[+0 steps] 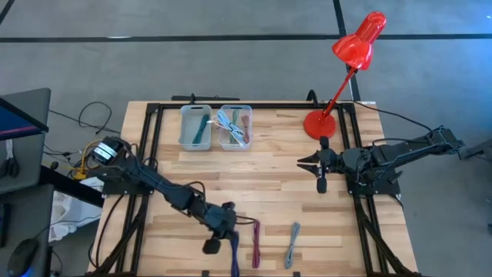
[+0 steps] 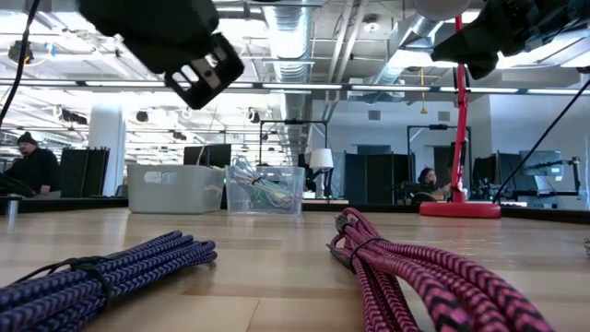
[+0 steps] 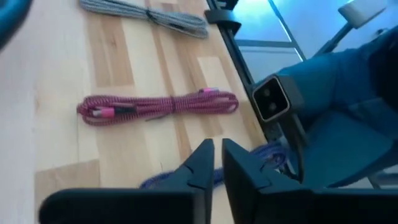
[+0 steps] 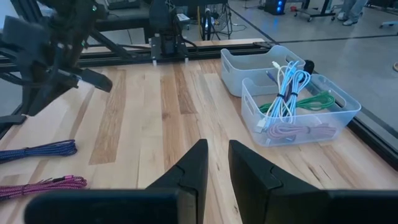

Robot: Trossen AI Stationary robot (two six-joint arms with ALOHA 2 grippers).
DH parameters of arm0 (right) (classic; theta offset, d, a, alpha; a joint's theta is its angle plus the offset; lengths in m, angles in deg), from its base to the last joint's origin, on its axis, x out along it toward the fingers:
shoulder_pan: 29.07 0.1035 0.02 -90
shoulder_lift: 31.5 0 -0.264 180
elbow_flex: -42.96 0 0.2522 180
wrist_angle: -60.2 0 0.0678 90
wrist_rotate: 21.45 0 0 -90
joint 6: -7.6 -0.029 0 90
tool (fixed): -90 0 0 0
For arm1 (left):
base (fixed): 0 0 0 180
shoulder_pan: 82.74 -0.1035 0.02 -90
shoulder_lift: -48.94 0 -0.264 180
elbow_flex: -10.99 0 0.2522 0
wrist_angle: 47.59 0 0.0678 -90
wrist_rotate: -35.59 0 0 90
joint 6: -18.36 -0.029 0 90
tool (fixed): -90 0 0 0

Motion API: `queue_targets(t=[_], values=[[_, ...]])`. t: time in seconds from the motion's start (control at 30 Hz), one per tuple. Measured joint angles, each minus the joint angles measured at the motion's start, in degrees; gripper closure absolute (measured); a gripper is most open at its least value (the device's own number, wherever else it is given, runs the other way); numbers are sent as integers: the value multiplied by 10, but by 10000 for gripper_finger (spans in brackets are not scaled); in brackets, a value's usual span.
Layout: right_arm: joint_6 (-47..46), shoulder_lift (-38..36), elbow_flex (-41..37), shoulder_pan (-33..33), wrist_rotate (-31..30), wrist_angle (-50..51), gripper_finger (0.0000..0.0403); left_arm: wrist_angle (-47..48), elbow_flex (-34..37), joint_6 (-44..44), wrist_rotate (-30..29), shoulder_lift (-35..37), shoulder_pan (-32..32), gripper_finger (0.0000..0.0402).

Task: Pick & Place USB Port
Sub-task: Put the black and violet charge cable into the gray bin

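Both arms are dark, jointed and matte, with black cables along the links. The left arm [image 1: 165, 192] has a yellow cable at its base; each pincer has two dark wedge fingers [image 4: 189, 171].

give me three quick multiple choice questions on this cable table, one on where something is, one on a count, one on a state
1. Where does the red lamp stand?
A. far right of the table
B. near left corner
C. inside a bin

2. How many cable bundles lie loose on the table?
A. one
B. three
C. five

3. What is the left gripper holding?
A. the pink cable
B. a bin
C. nothing

Answers: 1 A, its base sits by the right arm. 2 B, the blue cable, pink cable and grey cable. 3 C, it hangs above the blue cable with nothing between its fingers.
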Motion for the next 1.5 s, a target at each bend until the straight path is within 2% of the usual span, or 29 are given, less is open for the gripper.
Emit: queue_targets(t=[0.27,0.5,0.6,0.8,1.0,1.27,1.5], values=[[-4,1,0,0,0,2,345,6,-3,-6,-1,-17,5,302],[-18,1,0,0,0,4,345,10,-8,-95,-14,-21,12,269],[-20,3,0,0,0,4,345,10,-12,-128,-16,-21,9,264],[-20,5,0,0,-1,2,345,87,-12,-129,-19,-21,0,263],[-20,5,0,0,-17,1,345,83,-12,-132,-19,-27,1,262],[-20,5,0,0,-17,-1,345,69,-13,-127,3,-110,2,262],[-26,5,0,0,-17,0,345,53,-11,-126,-18,-100,2,262]])
